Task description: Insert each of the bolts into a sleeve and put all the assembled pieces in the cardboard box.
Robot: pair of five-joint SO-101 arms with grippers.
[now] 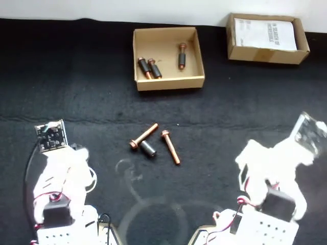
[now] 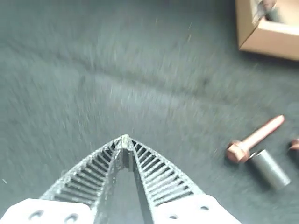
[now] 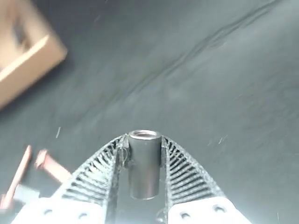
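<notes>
Copper hex-head bolt (image 1: 144,136): we should spread our pressed-together left gripper (image 2: 125,138), grasp mid-shank; right gripper (image 3: 143,138) pinches the grey metal sleeve (image 3: 144,168).

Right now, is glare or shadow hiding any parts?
High view: the white arms glare, yet both loose bolts and the loose sleeve stand out on the dark mat. Right wrist view: light catches the rim of the held sleeve in the right claw. Left wrist view: even light; no shadow from the shut left claw reaches the bolt.
</notes>
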